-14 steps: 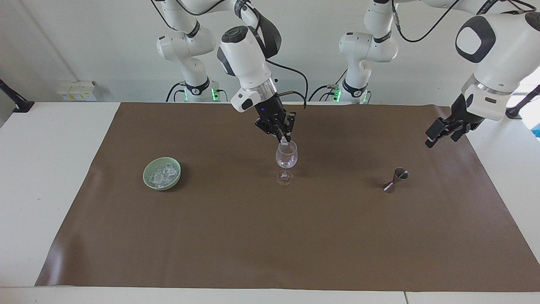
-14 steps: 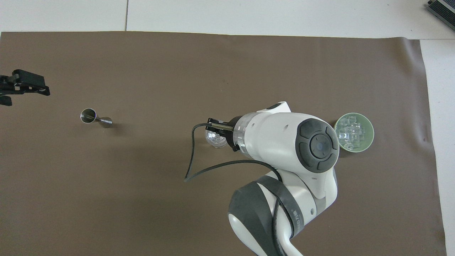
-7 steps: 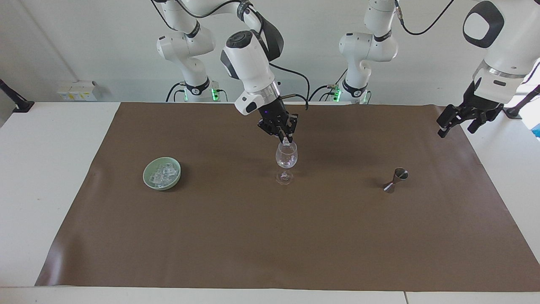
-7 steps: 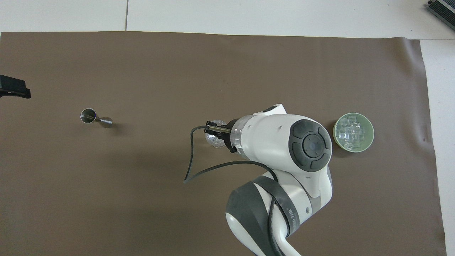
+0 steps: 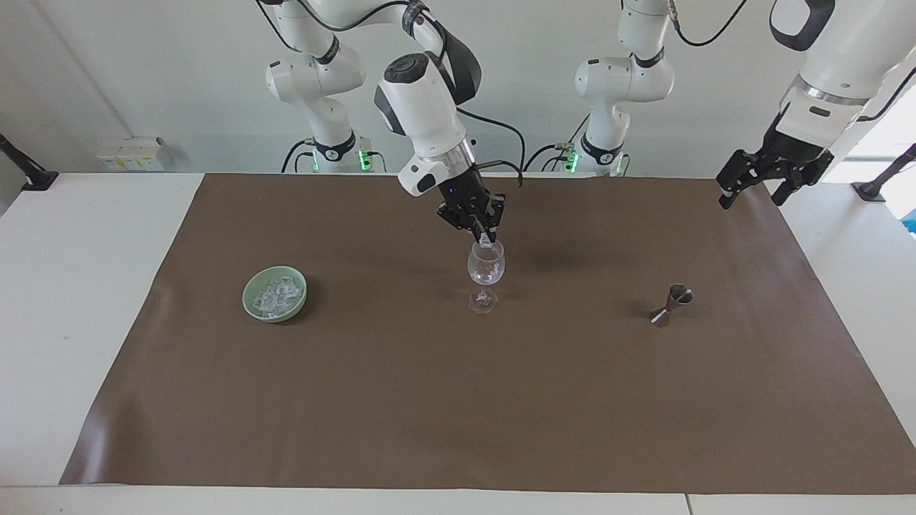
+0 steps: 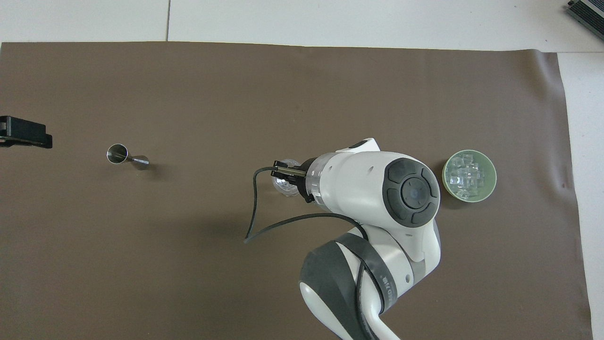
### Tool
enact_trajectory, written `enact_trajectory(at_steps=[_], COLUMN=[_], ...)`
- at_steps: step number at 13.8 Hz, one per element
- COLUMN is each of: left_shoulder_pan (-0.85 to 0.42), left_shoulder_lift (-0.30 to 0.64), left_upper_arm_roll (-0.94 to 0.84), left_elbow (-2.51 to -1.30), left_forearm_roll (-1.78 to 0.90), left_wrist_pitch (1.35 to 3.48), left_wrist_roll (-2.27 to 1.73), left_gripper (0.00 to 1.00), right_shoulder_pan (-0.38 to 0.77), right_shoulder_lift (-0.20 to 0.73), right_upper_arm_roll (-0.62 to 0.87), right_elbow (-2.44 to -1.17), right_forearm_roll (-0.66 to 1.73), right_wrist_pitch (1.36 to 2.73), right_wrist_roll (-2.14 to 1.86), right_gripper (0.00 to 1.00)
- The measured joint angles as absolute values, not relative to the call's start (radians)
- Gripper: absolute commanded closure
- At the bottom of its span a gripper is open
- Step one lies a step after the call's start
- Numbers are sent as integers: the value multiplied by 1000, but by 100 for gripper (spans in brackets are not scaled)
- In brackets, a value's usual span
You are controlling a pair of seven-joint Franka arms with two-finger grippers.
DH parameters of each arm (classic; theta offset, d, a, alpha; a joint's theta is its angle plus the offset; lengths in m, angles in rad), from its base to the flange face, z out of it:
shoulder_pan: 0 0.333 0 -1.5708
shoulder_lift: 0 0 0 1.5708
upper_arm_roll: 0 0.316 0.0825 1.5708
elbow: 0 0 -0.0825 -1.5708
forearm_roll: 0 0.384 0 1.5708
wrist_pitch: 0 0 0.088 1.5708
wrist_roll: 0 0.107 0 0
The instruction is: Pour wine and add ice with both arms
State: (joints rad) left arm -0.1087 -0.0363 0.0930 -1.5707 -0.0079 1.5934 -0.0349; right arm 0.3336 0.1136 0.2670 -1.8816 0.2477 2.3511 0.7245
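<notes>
The right gripper [image 5: 486, 237] hangs just over the mouth of the glass [image 5: 486, 266] at mid-mat, fingertips pinched on an ice cube [image 5: 486, 243] at the rim. More ice [image 5: 278, 293] lies heaped in the green bowl [image 5: 252, 297], at 9 o'clock from the glass in the facing view, toward the right arm's end. The jigger [image 5: 671, 305] stands upright at 3 o'clock from the glass. The left gripper [image 5: 753, 192], fingers spread and empty, is raised over the mat's corner at 1 o'clock from the jigger
</notes>
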Motion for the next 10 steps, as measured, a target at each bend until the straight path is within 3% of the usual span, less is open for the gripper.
enact_trajectory(at_steps=[4, 7, 8, 9, 10], left_shoulder_pan=[-104, -15, 13, 25, 30], left_shoulder_lift=[-51, -51, -51, -51, -51], left_upper_arm_roll=[86, -13, -44, -59, -64], left_elbow=[-1579, -1590, -1593, -1594, -1595], left_forearm_roll=[-8, -8, -8, -8, -8], left_wrist_pitch=[1542, 1537, 1537, 1537, 1537], left_wrist_roll=[-35, -35, -35, -35, -35], left_gripper=[0, 0, 0, 0, 0], right_shoulder_pan=[334, 334, 334, 334, 334], right_shoulder_lift=[114, 114, 114, 114, 113], right_upper_arm_roll=[267, 267, 267, 267, 267], right_elbow=[-1881, -1879, -1877, -1876, -1872], right_forearm_roll=[248, 248, 248, 248, 248], right_wrist_pitch=[2352, 2353, 2353, 2354, 2354], right_wrist_roll=[725, 725, 725, 725, 725], right_gripper=[20, 19, 16, 3, 0])
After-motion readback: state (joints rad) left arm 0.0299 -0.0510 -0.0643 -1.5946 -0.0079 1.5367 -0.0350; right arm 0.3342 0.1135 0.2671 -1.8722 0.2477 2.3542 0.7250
